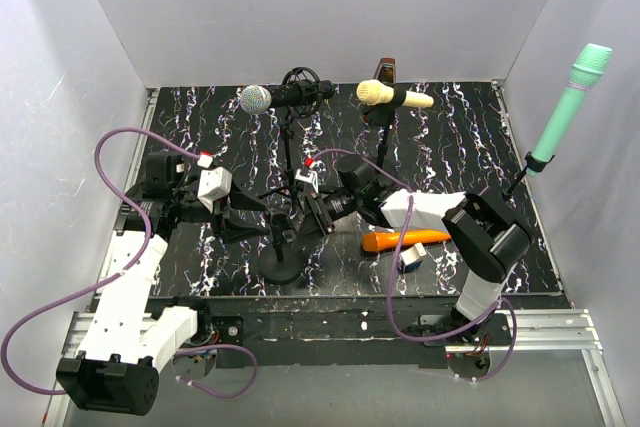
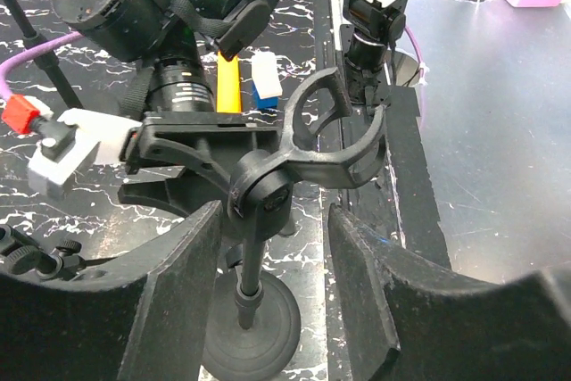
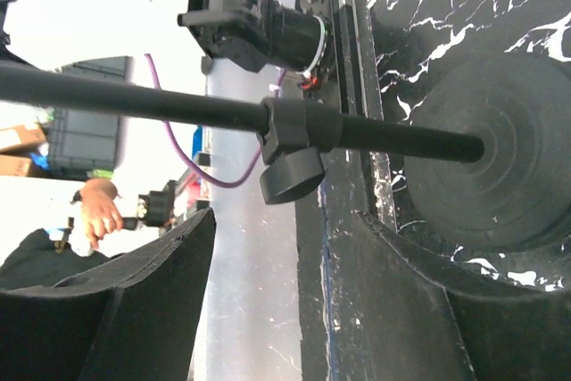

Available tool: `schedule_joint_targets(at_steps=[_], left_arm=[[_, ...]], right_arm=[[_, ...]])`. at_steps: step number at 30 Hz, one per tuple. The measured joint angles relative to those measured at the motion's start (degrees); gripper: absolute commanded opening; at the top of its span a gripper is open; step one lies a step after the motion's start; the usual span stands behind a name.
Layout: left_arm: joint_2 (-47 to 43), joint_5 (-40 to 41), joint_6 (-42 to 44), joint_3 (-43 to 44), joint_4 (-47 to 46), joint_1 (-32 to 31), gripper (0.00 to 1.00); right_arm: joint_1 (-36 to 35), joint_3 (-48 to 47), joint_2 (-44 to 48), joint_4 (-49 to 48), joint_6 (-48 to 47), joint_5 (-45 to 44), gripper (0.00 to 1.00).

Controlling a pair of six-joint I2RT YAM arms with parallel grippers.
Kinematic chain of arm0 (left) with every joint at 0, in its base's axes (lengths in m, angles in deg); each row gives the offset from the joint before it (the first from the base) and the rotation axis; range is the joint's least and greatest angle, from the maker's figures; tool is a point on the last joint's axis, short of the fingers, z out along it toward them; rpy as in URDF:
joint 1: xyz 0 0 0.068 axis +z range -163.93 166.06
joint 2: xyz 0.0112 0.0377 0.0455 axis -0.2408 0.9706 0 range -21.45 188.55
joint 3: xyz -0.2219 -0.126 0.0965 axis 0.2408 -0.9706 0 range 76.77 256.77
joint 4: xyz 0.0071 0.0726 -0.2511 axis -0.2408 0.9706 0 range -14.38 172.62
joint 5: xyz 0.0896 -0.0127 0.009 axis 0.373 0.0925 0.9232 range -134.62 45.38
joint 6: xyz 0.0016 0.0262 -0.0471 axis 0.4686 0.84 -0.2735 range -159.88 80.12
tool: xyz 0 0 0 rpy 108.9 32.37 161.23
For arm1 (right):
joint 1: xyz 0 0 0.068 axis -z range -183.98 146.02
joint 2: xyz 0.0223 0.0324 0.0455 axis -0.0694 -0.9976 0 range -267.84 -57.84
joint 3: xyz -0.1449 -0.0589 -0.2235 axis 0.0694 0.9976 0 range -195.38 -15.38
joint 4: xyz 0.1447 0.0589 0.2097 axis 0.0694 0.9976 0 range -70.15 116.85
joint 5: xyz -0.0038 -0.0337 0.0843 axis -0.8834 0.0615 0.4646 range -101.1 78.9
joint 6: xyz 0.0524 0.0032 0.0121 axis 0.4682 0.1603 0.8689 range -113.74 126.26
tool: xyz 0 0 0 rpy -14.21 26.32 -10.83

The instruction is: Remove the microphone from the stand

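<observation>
i see the left gripper [image 2: 275,211] half open astride the stand [image 2: 252,267], the right gripper [image 3: 284,220] wide open by its base [image 3: 491,167], both holding nothing, and the orange mic [image 1: 405,239] lying on the table [image 1: 480,137] beside the right arm [image 1: 430,212].

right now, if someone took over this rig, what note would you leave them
Left gripper: open, fingers either side of the stand's neck, just under the empty clip.
Right gripper: open, facing the stand pole, not clamped.
Orange microphone: lying on the table beside the right arm.
Done: mic appears out of the clip.
Left: probably just back both arms away.
</observation>
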State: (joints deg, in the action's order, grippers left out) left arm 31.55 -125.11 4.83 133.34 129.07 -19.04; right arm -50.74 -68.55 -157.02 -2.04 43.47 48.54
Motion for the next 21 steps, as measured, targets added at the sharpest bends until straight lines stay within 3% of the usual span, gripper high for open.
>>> schedule_joint_targets(at_steps=[10,21], left_arm=[[-0.26,-0.63,0.00,0.00,-0.04,0.00,0.41],[-0.15,-0.57,-0.24,0.00,-0.50,0.00,0.38]], right_arm=[[2.34,-2.97,-4.46,-9.94,11.76,0.76,0.48],[2.34,-4.39,-8.15,-12.20,14.12,1.73,0.45]])
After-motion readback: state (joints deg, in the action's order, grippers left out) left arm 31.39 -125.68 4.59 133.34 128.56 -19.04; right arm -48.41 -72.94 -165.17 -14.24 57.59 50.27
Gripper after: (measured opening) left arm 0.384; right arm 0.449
